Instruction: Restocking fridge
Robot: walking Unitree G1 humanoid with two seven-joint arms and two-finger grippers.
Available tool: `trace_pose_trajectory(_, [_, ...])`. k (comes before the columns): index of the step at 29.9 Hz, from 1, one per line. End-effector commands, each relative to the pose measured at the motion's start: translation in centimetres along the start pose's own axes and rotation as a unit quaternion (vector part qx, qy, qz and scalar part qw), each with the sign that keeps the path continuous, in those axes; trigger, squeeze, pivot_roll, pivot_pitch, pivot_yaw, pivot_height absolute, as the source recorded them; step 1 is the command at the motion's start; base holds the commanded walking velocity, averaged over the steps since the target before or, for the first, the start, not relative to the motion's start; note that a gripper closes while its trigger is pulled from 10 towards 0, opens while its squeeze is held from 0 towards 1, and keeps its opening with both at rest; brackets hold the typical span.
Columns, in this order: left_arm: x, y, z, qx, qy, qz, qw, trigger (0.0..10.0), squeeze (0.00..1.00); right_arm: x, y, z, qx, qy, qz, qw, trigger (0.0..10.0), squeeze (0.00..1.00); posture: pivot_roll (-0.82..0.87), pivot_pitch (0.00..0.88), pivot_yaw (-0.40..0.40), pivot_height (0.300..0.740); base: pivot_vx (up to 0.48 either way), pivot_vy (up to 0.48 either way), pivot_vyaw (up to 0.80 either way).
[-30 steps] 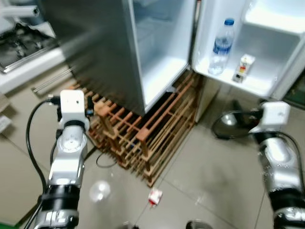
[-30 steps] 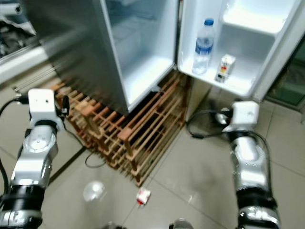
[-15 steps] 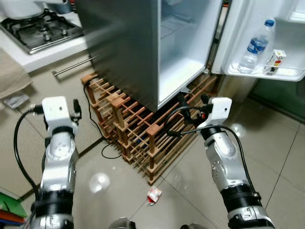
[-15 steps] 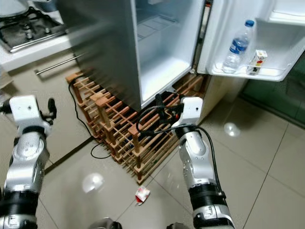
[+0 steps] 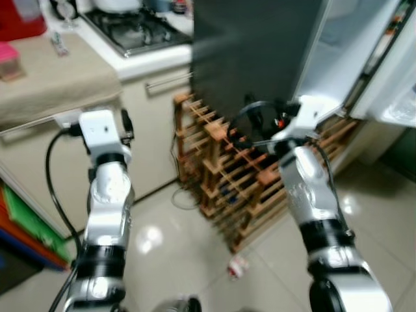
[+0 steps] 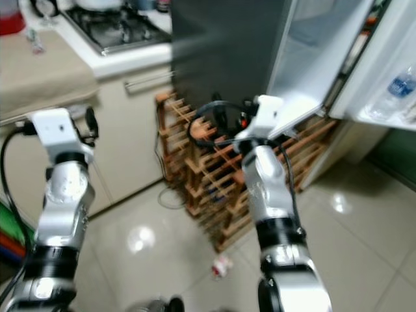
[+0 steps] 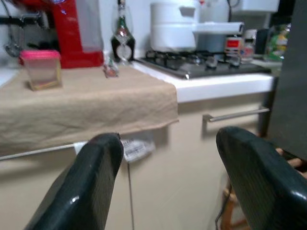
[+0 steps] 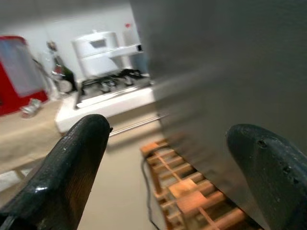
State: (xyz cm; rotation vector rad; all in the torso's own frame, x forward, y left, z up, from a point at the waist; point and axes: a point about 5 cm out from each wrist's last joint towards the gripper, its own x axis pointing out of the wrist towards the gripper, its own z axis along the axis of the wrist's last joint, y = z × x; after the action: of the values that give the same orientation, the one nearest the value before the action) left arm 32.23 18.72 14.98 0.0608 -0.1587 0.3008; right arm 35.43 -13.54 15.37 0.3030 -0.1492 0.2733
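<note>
The robot stands in a kitchen. The picture from its head is a bit blurry.

The fridge [image 5: 260, 52] is tall and dark grey. It stands close ahead, in the middle. Its door [image 6: 390, 58] hangs open on the right. A water bottle [image 6: 398, 88] with a blue label sits in the door shelf, at the far right edge.

A wooden rack [image 5: 234, 175] stands on the floor under and in front of the fridge. A small red and white scrap [image 5: 237, 266] lies on the shiny tiles near the rack.

On the left is a counter with a tan cloth [image 7: 86, 103] over it. A gas stove [image 7: 206, 64] sits farther back, with a white pot [image 7: 175, 24] on it. A pink-lidded box [image 7: 41, 69] and a red machine [image 7: 72, 31] stand on the counter too.

The left gripper [image 7: 165, 182] is held up in front of the counter. Its two black fingers [image 7: 91, 187] are spread wide and hold nothing.

The right gripper [image 8: 168, 177] is held up near the grey side of the fridge, above the rack. Its fingers [image 8: 72, 167] are spread wide too, with nothing between them.
</note>
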Motion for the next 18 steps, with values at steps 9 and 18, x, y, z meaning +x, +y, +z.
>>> trace_pose_trajectory(9, [-0.5,-0.6,-0.2,0.011,0.005,-0.018,1.0,10.0,0.0,-0.7,-0.3,-0.5,-0.054,0.023,0.026,0.998,10.0,0.0,-0.01,0.0,-0.044,0.74,0.0,-0.16,0.43])
trace_pose_trajectory(18, [-0.7,-0.5,0.1,0.015,0.003,-0.014,1.0,10.0,0.0,-1.4,0.3,-1.3,-0.07,0.028,0.035,0.997,10.0,0.0,-0.01,0.0,-0.039,0.74,0.0,-0.48,0.42])
